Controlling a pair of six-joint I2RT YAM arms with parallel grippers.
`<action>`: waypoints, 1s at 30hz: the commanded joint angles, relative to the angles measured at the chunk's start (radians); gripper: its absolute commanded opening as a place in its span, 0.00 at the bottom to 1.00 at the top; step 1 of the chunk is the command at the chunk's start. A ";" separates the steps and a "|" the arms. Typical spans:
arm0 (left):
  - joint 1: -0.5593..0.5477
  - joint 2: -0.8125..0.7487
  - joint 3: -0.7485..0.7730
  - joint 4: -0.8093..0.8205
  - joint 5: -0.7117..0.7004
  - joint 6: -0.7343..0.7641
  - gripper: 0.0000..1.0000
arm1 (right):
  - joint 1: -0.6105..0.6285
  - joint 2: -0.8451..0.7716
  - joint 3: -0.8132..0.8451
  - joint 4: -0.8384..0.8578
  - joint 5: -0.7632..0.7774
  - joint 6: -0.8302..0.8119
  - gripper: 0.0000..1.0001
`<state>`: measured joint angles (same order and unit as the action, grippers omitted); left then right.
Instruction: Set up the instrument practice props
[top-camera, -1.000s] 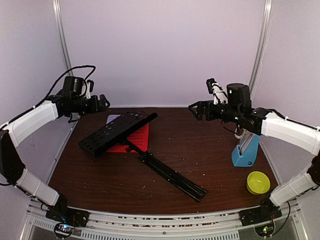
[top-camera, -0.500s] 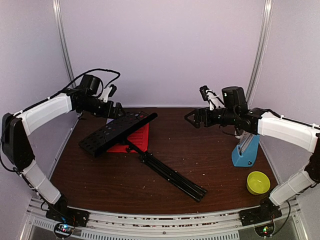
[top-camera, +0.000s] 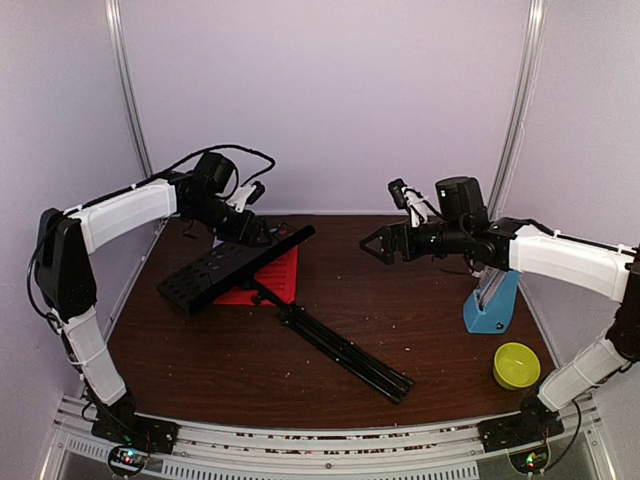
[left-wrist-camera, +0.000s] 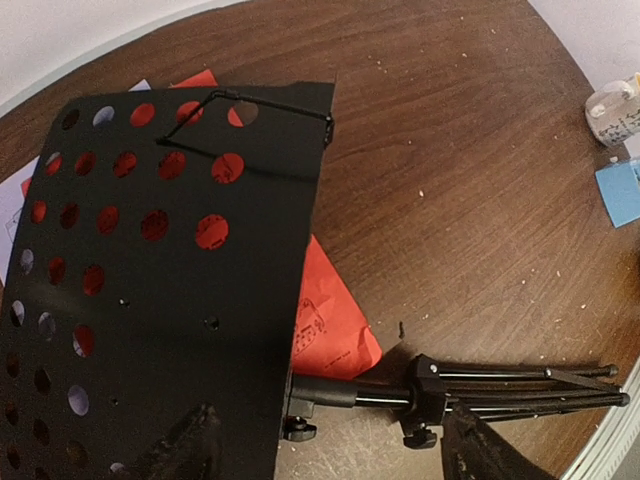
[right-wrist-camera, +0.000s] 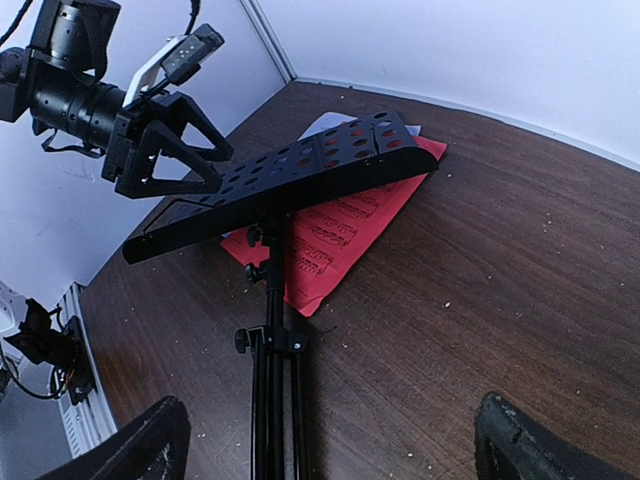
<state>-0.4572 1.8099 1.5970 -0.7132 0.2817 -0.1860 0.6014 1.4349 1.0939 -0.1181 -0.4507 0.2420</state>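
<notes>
The black perforated music stand (top-camera: 215, 268) lies flat on the table, its folded tripod legs (top-camera: 345, 350) pointing toward the near right. Under its plate lies the red sheet (top-camera: 282, 275), and a corner of the white sheet (right-wrist-camera: 328, 122) shows beyond it. My left gripper (top-camera: 262, 235) hovers open just above the plate's right edge; in the left wrist view (left-wrist-camera: 335, 450) its fingers straddle the plate edge and the stand's post (left-wrist-camera: 350, 392). My right gripper (top-camera: 372, 245) hangs open over mid-table, facing the stand (right-wrist-camera: 290, 170), holding nothing. The blue metronome (top-camera: 492, 305) stands at the right.
A small yellow bowl (top-camera: 516, 365) sits near the front right, just in front of the metronome. Pale walls close in the back and both sides of the brown table (top-camera: 420, 300). The right forearm passes above the metronome.
The left arm has swung right and down from the far left corner to just over the stand's plate. The right gripper has slid left toward the table's middle. The stand has not moved.
</notes>
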 joint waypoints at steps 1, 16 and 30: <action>0.007 0.046 0.031 -0.022 0.014 0.024 0.76 | 0.014 0.019 0.041 0.010 -0.033 -0.001 1.00; 0.007 0.139 0.010 -0.010 0.071 0.021 0.46 | 0.017 0.054 0.073 -0.006 -0.063 0.001 1.00; 0.007 0.193 0.022 -0.013 0.040 0.012 0.18 | 0.016 0.068 0.079 0.003 -0.070 0.005 1.00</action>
<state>-0.4526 1.9881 1.6009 -0.7341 0.3256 -0.1692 0.6113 1.4925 1.1423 -0.1234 -0.5018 0.2420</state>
